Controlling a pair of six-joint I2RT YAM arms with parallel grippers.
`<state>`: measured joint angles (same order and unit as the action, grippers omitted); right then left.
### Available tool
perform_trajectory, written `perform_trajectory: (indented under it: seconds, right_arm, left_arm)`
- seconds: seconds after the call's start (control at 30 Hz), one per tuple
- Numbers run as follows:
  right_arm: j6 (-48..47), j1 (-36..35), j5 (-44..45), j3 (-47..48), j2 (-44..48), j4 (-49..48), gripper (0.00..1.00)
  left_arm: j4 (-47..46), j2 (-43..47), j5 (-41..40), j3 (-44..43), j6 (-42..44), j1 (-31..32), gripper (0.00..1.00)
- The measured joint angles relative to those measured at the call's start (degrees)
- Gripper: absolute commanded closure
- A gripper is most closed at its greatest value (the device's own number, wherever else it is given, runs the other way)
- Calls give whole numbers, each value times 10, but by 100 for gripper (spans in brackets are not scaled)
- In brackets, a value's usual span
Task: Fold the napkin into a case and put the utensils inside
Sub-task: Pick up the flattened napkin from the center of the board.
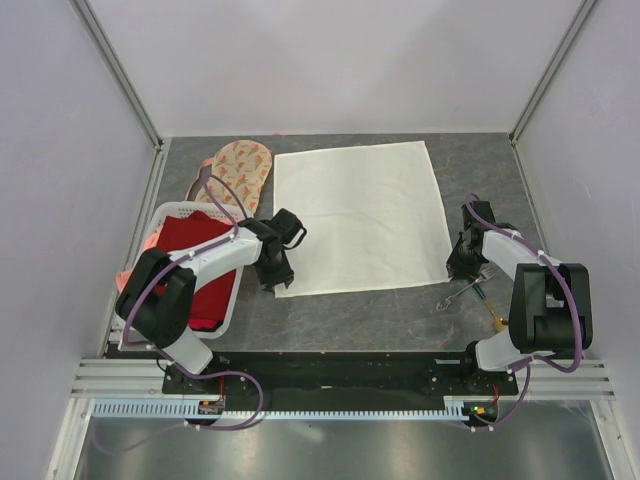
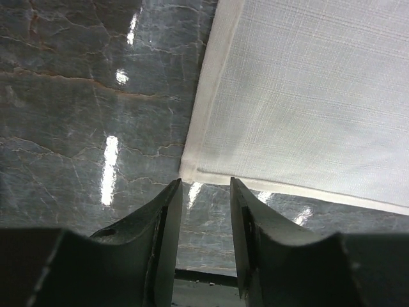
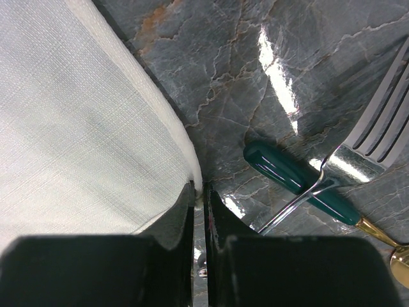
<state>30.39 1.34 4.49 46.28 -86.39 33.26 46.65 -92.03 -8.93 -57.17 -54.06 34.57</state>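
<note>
Dark marble table [image 1: 400, 318]. Mid-table: napkin [image 1: 360, 215] spread flat, unfolded (cream, hemmed edge). At left edge: white basket [image 1: 170, 212] with red cloth [image 1: 195, 262] inside; floral cloth [image 1: 240, 170] behind it. At napkin's near left corner: left gripper [image 2: 206, 185], jaws partly apart, gripping nothing, corner just ahead of tips. At near right corner: right gripper [image 3: 199, 192], almost closed, pinching cloth edge. Just right of napkin: fork [image 3: 377, 128] and green-handled piece [image 3: 300, 182], crossed on table.

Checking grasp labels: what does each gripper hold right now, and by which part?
Right gripper pinches the napkin by its near right corner; left gripper holds nothing.
</note>
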Motion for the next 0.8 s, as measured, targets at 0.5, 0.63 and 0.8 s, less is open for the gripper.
perform_trajectory:
  seconds: [0.5, 0.63, 0.8]
  right_arm:
    - [-5, 0, -2, -1, 0, -3, 100]
    - [-6, 0, -2, -3, 1, -4, 100]
    - [-6, 0, -2, -6, 4, -7, 100]
  left_arm:
    - [-21, -5, -15, 31, -21, 0, 56]
    - [-37, -8, -19, 42, -21, 0, 56]
    - [-64, 11, -17, 67, -30, -1, 84]
